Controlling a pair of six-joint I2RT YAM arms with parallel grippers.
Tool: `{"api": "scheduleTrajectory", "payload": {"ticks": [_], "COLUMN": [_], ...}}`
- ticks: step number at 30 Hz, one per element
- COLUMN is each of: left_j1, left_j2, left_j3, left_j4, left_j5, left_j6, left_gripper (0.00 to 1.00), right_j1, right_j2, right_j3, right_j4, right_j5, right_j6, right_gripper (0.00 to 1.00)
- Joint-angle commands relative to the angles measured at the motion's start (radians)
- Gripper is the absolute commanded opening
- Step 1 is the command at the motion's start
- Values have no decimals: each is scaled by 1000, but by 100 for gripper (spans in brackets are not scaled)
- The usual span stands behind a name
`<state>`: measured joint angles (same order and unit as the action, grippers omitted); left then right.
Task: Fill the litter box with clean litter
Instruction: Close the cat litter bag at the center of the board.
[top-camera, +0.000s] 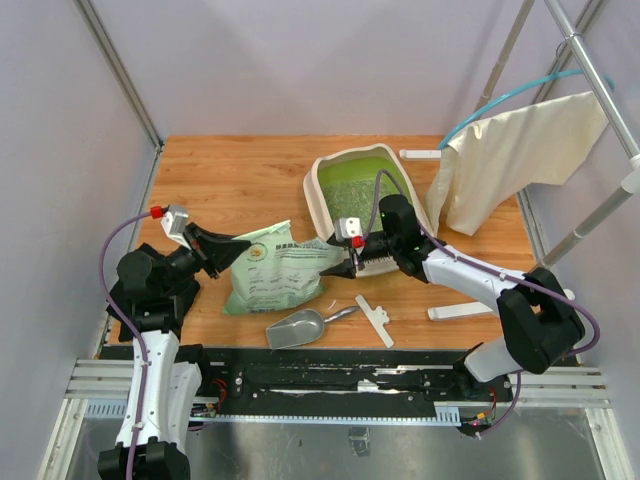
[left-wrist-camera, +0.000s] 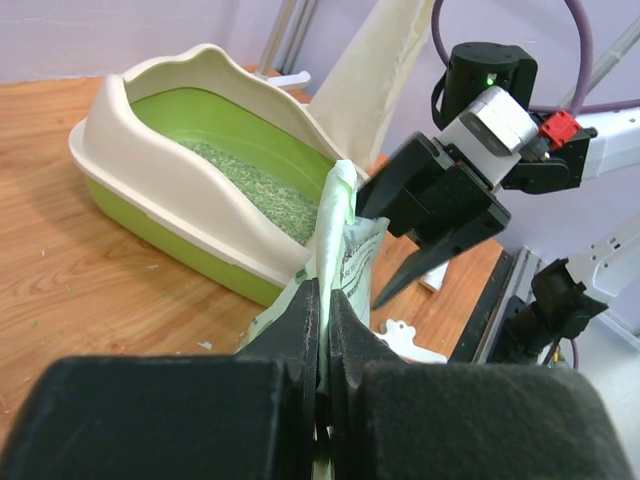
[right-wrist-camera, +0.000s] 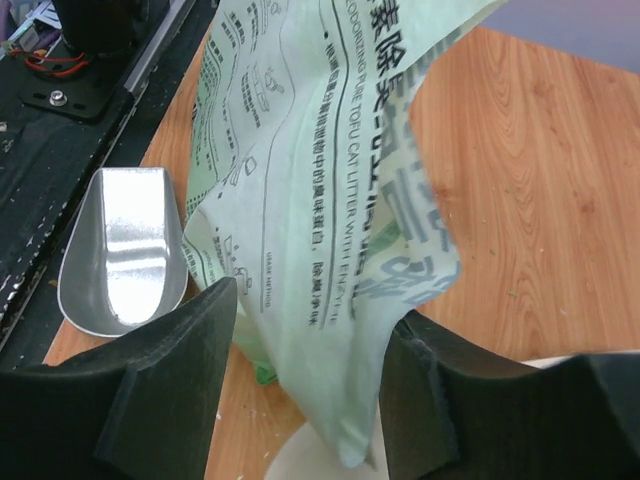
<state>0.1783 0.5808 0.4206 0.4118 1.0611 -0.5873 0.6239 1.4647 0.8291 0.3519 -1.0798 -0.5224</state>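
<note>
The cream-white litter box (top-camera: 322, 195) with a green inside stands at the back centre. Pale clean litter (top-camera: 355, 190) covers part of its floor, also seen as litter (left-wrist-camera: 255, 185) in the left wrist view. The light green printed bag (top-camera: 275, 270) is held up off the table in front of the box. My left gripper (left-wrist-camera: 322, 300) is shut on the bag (left-wrist-camera: 345, 235) at its left edge. My right gripper (right-wrist-camera: 310, 305) stands open around the bag's (right-wrist-camera: 330, 180) right corner, which hangs between its fingers.
A silver metal scoop (top-camera: 297, 328) lies on the table near the front edge, below the bag. White plastic clips (top-camera: 375, 318) lie beside it and further right. A cream cloth (top-camera: 520, 150) hangs from a rail at the back right.
</note>
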Motion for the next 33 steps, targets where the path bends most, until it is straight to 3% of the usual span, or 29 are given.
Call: {"api": "scheduleTrajectory", "payload": {"ticks": [1,2,3,5,11,16,20,23,26,30,33], "left_j1": [6,5,6,5,5,5,4,5,4,4,4], "left_j2": [-25,-27,-32,-40,-45,-42,-35,-44,-43,-51,-48], "left_j3": [70,69,67,62,74,134,124,79,47,43,56], "left_j4": [130,126,120,113,22,-270,-329,-310,-316,-340,-365], "left_j5": [-94,-103,-115,-132,-158,-274,-277,-273,-248,-238,-240], "left_j6": [-3,-3,1,5,66,252,231,188,175,174,185], "left_gripper": [1,1,1,1,1,13,18,21,31,44,48], "right_j1": [10,10,10,9,2,-14,-12,1,3,3,3], "right_j2": [-14,-20,-27,-38,-68,-89,-94,-89,-61,-32,-8], "right_j3": [26,25,20,13,16,54,45,21,39,67,94], "right_j4": [-86,-101,-109,-102,-82,-81,-101,-122,-161,-136,-138], "right_j5": [15,16,26,56,120,62,31,49,94,100,94], "right_j6": [-44,-56,-63,-46,60,333,509,520,527,539,538], "right_gripper": [39,8,2,8,1,1,1,1,1,13,14]}}
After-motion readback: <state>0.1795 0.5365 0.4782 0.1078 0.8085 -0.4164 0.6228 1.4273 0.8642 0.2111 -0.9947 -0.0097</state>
